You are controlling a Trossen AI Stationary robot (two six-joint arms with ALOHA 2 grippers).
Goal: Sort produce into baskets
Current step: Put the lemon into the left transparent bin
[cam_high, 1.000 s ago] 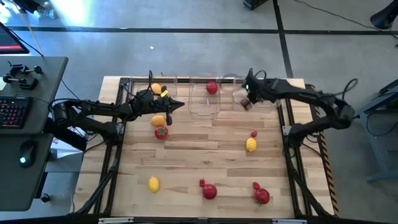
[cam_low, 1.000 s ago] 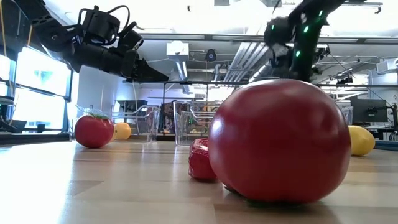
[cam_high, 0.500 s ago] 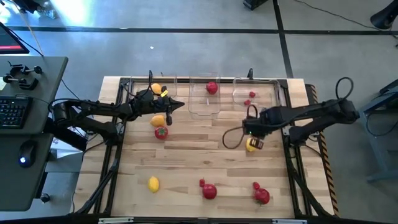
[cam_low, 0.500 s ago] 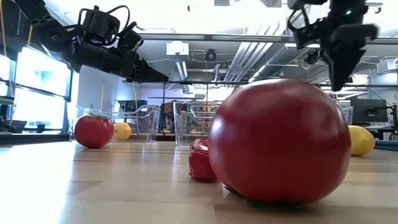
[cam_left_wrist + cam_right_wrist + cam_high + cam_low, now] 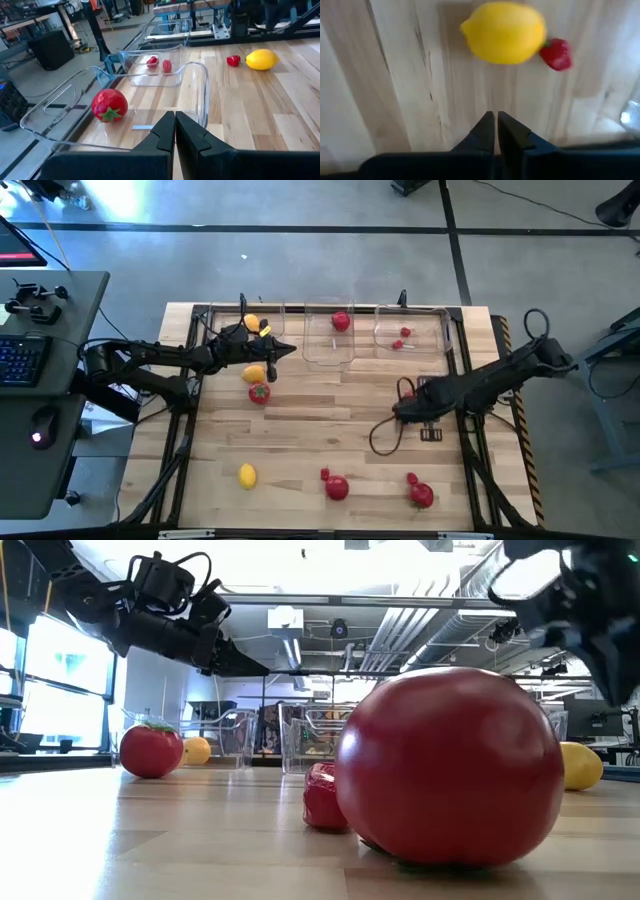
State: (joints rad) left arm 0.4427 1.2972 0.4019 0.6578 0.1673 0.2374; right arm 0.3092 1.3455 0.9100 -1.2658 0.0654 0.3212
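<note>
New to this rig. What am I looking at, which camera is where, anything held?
Two dark robot arms work at a wooden table, sorting toy produce into three clear bins. The pictures come from overhead, from table height, and from each wrist. The left end effector is shut and empty, hovering by the bins. The right end effector is shut, holding nothing, just short of a lemon and a small berry. The middle bin holds a red fruit, the right bin holds berries. More fruit lies loose on the table.

Table (image 5: 300, 430): pale wood planks, matt, visible grain. Baskets (image 5: 150, 75): clear glossy plastic. Lemon (image 5: 504, 32): smooth, slight sheen. Big red fruit (image 5: 450, 765): glossy plastic-looking.
</note>
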